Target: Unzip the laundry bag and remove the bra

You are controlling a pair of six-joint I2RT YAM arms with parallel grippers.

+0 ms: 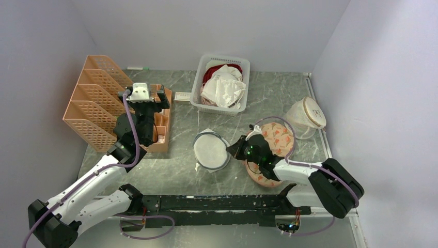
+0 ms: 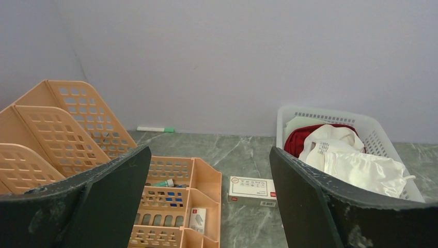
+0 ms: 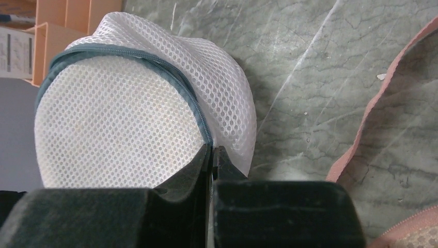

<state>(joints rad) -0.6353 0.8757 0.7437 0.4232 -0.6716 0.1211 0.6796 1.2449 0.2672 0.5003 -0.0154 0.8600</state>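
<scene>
The laundry bag point(image 1: 210, 151), white mesh with a dark blue-grey zipper rim point(image 3: 170, 77), lies flat in the middle of the table. It fills the left of the right wrist view point(image 3: 119, 129). My right gripper point(image 1: 232, 148) is at the bag's right edge. In its own view point(image 3: 212, 149) it is shut on the zipper rim, with the jaws pressed together. The bra is hidden; the mesh shows nothing inside. My left gripper point(image 1: 145, 98) is open and empty above the orange organiser tray, far from the bag, with its jaws wide apart in its own view point(image 2: 209, 150).
A white basket point(image 1: 199, 82) of white and dark red garments stands at the back, also in the left wrist view point(image 2: 289, 116). An orange file rack point(image 1: 95, 98), organiser tray point(image 2: 175, 201) and small box point(image 2: 253, 190) are at the left. A floral peach pouch point(image 1: 279, 138) and a translucent bag point(image 1: 307, 118) are at the right.
</scene>
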